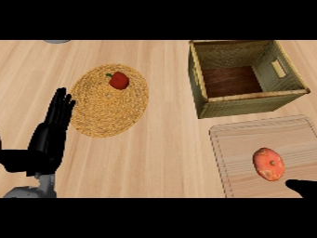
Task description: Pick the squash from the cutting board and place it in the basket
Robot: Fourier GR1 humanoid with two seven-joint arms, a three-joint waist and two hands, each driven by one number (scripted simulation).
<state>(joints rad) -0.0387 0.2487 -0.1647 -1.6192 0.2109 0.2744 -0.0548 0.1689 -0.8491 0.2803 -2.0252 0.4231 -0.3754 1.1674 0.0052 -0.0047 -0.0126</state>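
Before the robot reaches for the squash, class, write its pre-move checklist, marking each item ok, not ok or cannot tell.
1. Squash lies on the cutting board: ok.
2. Basket stands upright, opening upward: ok.
3. Right hand is near the squash: ok.
4. Right hand ready to grasp: cannot tell, mostly out of view.
5. Left hand open, away from the board: ok.
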